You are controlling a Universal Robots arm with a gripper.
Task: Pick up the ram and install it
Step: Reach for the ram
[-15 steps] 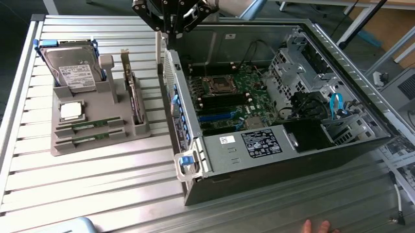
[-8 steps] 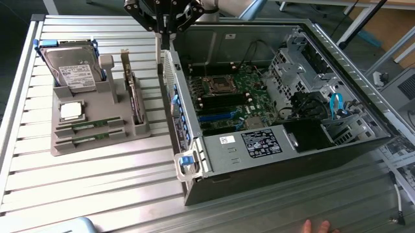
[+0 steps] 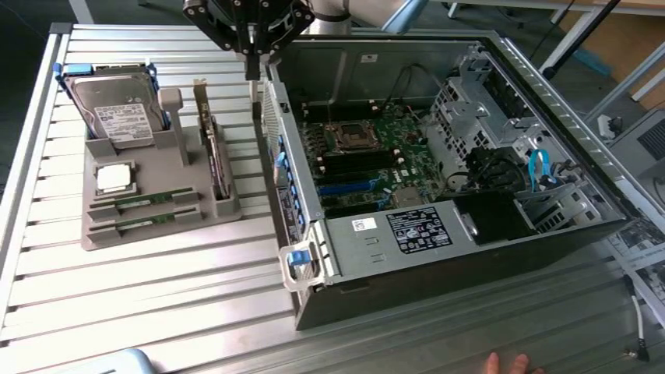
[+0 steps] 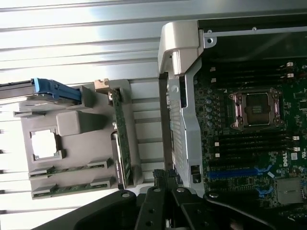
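Two ram sticks [image 3: 146, 201] [image 3: 143, 224], narrow and green, stand on edge in slots at the front of the grey holder tray [image 3: 156, 175]; the wrist view shows them too [image 4: 67, 170] [image 4: 72, 188]. My gripper [image 3: 251, 72] hangs high over the gap between the tray and the open computer case [image 3: 437, 156], well apart from the ram. Its black fingers [image 4: 165, 178] are shut together with nothing between them. The motherboard's black memory slots [image 3: 359, 164] [image 4: 254, 143] lie beside the processor socket [image 4: 254, 109].
The tray also carries a hard drive [image 3: 114, 109], a silver processor chip [image 3: 114, 178] and an upright dark expansion card [image 3: 216, 152]. A person's hand [image 3: 509, 363] rests at the table's near edge. The case's metal rear wall [image 3: 286, 179] stands between tray and motherboard.
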